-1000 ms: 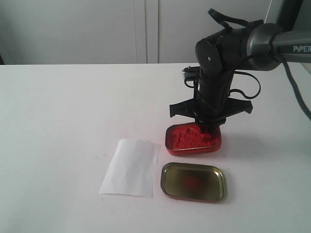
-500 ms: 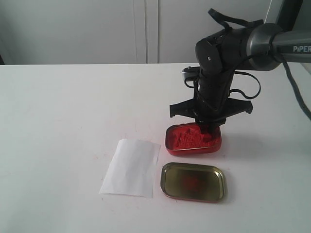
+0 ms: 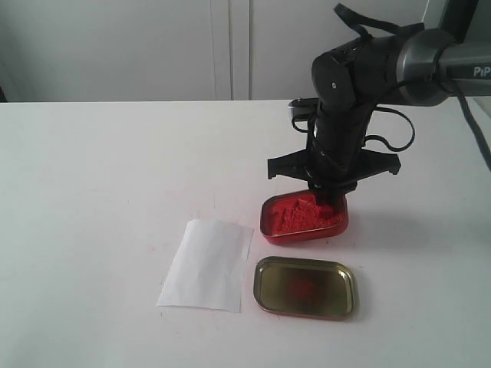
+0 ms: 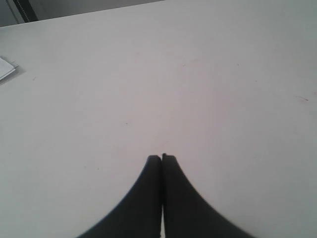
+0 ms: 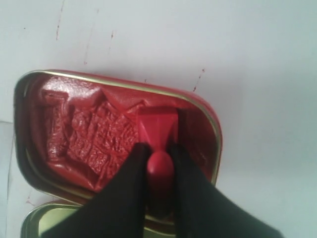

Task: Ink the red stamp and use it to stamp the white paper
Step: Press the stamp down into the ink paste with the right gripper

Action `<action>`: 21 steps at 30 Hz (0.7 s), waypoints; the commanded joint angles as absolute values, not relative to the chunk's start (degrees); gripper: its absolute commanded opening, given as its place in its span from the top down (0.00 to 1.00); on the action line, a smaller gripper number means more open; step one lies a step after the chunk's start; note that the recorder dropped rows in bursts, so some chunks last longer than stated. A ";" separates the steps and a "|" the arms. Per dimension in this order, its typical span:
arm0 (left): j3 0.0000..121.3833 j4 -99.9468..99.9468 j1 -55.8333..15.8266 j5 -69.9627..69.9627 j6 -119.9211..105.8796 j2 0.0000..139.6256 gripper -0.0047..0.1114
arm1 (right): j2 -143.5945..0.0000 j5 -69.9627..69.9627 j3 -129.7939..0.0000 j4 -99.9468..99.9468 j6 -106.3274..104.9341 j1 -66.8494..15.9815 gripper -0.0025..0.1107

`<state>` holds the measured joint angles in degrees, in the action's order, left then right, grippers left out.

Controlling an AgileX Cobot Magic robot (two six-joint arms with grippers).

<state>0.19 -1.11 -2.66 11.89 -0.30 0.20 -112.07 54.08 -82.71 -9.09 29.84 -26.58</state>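
My right gripper [image 5: 159,147] [image 3: 330,198] is shut on the red stamp [image 5: 158,134], holding its narrow handle between the fingers. The stamp's square base is in the right end of the red ink tin [image 3: 304,219] [image 5: 74,129], stuck to the rough red ink. The white paper [image 3: 207,264] lies flat to the left of the tins. My left gripper [image 4: 162,157] is shut with nothing in it, over bare table, and is out of the exterior view.
The tin's brass lid [image 3: 306,287] lies open side up in front of the ink tin, right of the paper. A corner of something white [image 4: 6,68] shows at the left wrist view's edge. The white tabletop [image 3: 92,192] stretches left.
My right gripper has risen slightly with the stamp, lifting the right end of the ink tin, which sticks to its base. The lid and paper have stayed put.
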 commanded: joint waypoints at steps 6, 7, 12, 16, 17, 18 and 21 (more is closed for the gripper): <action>0.00 -0.96 -2.46 11.57 -0.46 0.00 0.96 | -110.73 53.94 -82.59 -9.02 29.79 -26.23 0.98; 0.00 -0.96 -2.46 11.57 -0.46 0.00 0.96 | -110.73 53.94 -82.59 -9.02 29.79 -26.23 0.98; 0.00 -0.96 -2.46 11.57 -0.46 0.00 0.96 | -110.73 53.94 -82.59 -9.02 30.13 -26.23 0.98; 0.00 -0.96 -2.46 11.57 -0.46 0.00 0.96 | -110.73 53.94 -82.59 -9.02 30.30 -26.23 0.98; 0.00 -0.96 -2.46 11.57 -0.46 0.00 0.96 | -110.73 53.94 -82.59 -9.02 30.30 -26.23 0.98; 0.00 -0.96 -2.46 11.57 -0.46 0.00 0.96 | -110.73 53.94 -82.59 -9.02 30.30 -26.23 0.98; 0.00 -0.96 -2.46 11.57 -0.46 0.00 0.96 | -110.73 53.94 -82.59 -9.02 30.30 -26.23 0.98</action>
<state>0.19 -1.11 -2.66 11.89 -0.30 0.20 -111.70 53.97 -82.71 -9.09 30.36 -26.58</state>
